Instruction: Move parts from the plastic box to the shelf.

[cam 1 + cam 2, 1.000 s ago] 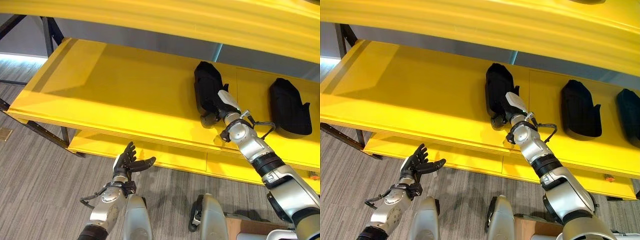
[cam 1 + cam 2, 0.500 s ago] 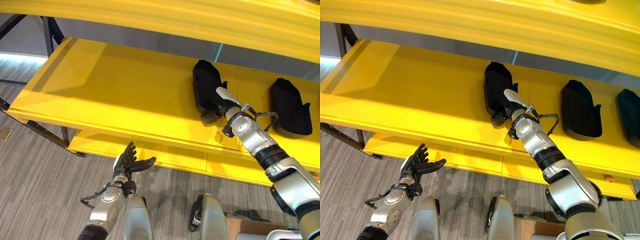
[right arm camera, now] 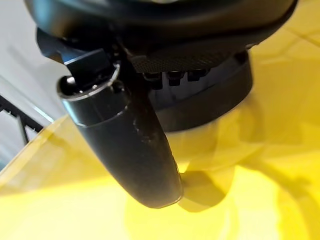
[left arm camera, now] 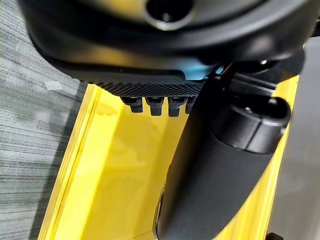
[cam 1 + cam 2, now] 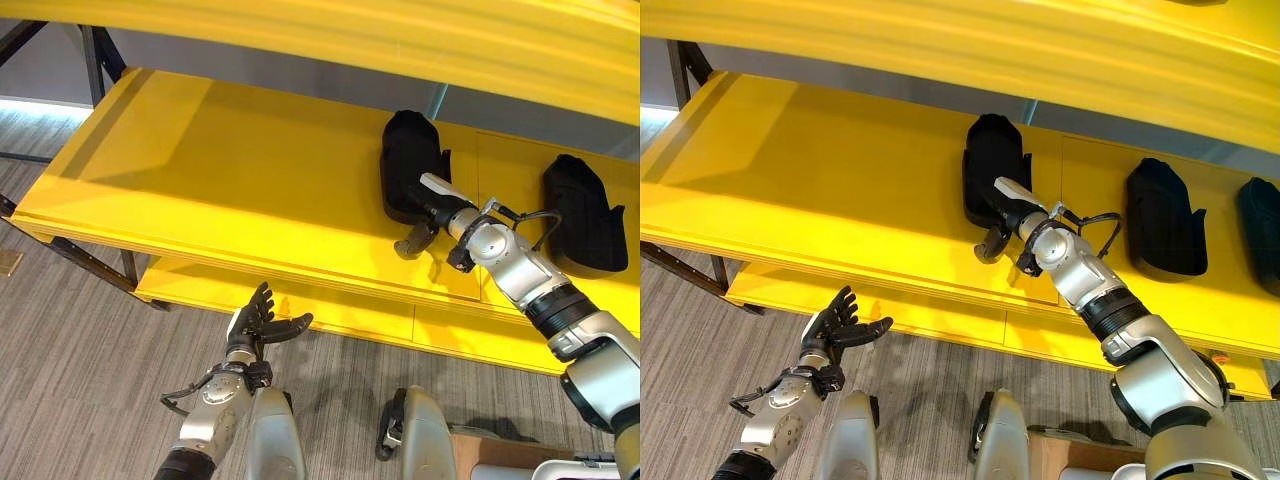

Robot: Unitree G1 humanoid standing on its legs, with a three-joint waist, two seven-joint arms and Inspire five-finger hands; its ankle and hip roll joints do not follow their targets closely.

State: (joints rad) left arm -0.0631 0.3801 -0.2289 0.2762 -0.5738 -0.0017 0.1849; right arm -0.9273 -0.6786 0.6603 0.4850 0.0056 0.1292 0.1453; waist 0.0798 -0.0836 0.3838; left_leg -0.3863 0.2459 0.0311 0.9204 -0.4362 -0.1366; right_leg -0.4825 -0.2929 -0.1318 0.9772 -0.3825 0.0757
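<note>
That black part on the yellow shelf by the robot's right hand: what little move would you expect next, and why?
Probably a short pull-back of the right hand toward the shelf's front edge. The black part already lies flat on the yellow shelf, near another black part on the same shelf, so it looks placed. The hand sits right against its near end. The left hand hangs open below the shelf.

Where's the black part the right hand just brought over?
The black part lies on the yellow shelf, right of centre in the eye views, left of another black part, with the right hand at its near end.
</note>
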